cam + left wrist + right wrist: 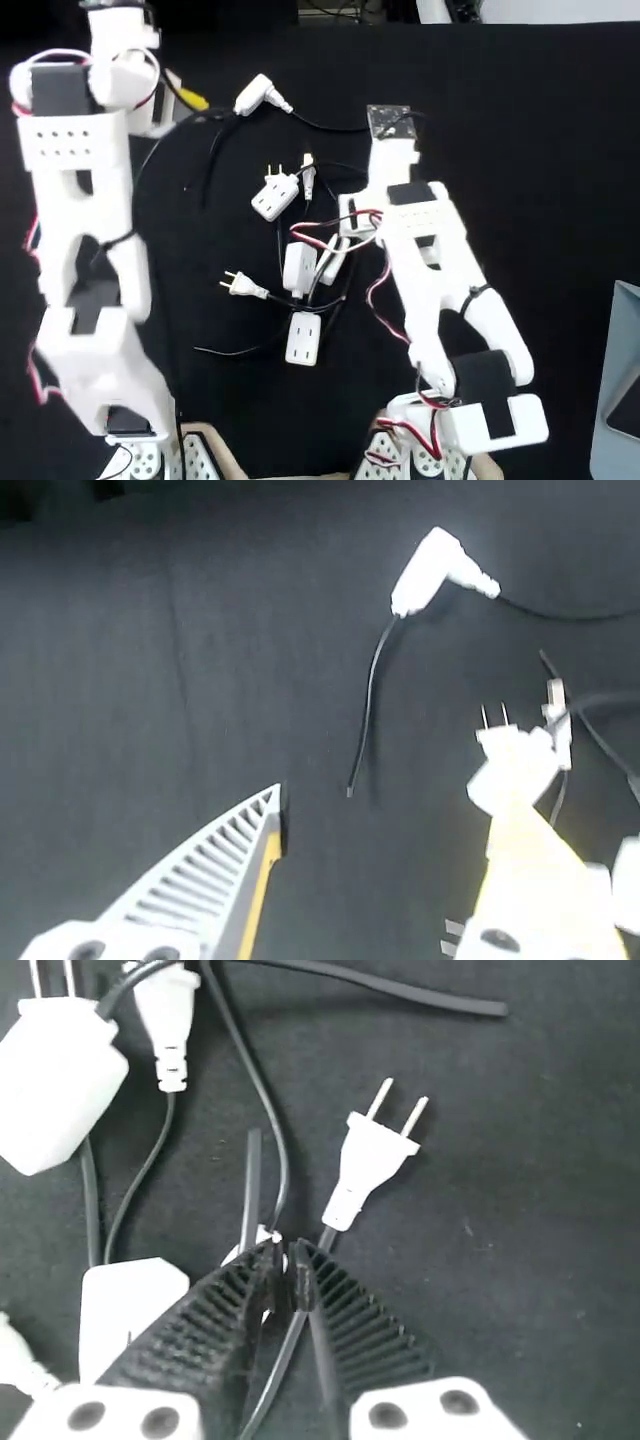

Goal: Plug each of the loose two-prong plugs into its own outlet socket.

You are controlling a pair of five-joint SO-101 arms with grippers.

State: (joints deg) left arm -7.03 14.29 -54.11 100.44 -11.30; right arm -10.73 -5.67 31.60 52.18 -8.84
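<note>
A loose two-prong plug (375,1160) lies on the black cloth, prongs pointing away from my right gripper (290,1275). That gripper is shut above the plug's black cord just behind the plug body. A white adapter with prongs (50,1070) (275,190) and another corded plug (165,1010) (308,175) lie beyond it. A white outlet block (130,1300) (300,265) sits beside the fingers. A further outlet block (303,338) and a small plug (243,287) lie nearer the front. My left gripper (385,800) (190,100) hangs open above bare cloth, short of a white angled plug (435,565) (258,95).
Black cords (330,300) tangle between the outlet blocks in the middle of the table. A loose cord end (365,710) lies ahead of the left gripper. The right arm (430,270) stretches over the centre right. A grey object (620,380) stands at the right edge.
</note>
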